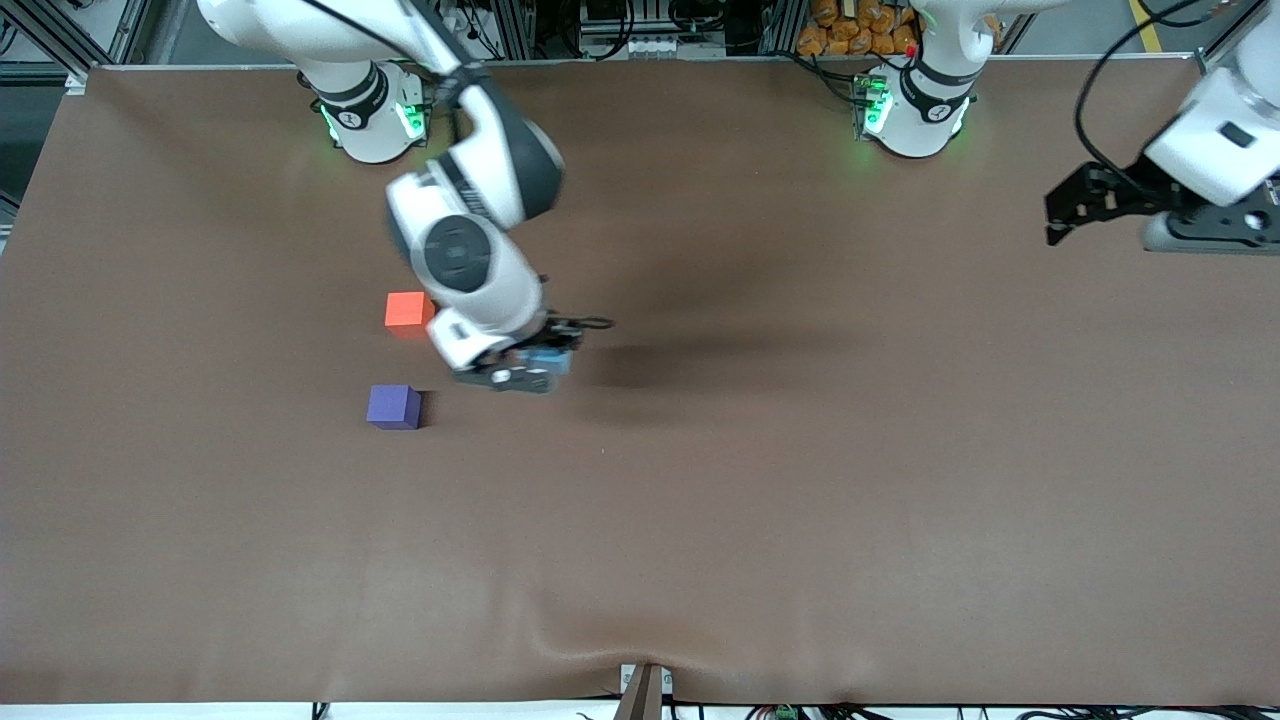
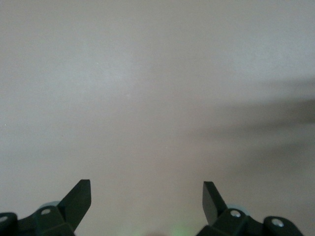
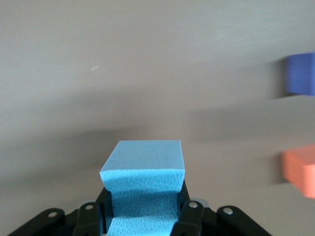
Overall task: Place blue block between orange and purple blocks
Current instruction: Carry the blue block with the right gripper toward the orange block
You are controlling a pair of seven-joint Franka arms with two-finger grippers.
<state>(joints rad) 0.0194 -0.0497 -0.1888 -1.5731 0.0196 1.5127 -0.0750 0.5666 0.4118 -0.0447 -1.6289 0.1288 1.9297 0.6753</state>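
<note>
The blue block [image 3: 142,169] is clamped between the fingers of the right hand [image 1: 540,368], which we find raised over the brown table [image 1: 760,480], above bare surface beside the two other cubes on the side toward the left arm's end. In the right wrist view its textured face sits squeezed between the two black finger pads [image 3: 184,209], its top flat and level. In the front view we see only a small patch of the block [image 1: 550,360] under the wrist housing. The orange block [image 1: 406,310] rests on the table at about 10 o'clock from the right hand; the purple block [image 1: 393,407] rests at about 8 o'clock from it, nearer the front camera than the orange one. The two cubes stand apart, with a bare strip of table between them, and neither touches the hand. The left hand [image 1: 1065,210] waits over the left arm's end of the table, at about 2 o'clock from the right hand; its fingers [image 2: 78,196] are spread wide and grasp nothing, with only plain table surface beneath them.
</note>
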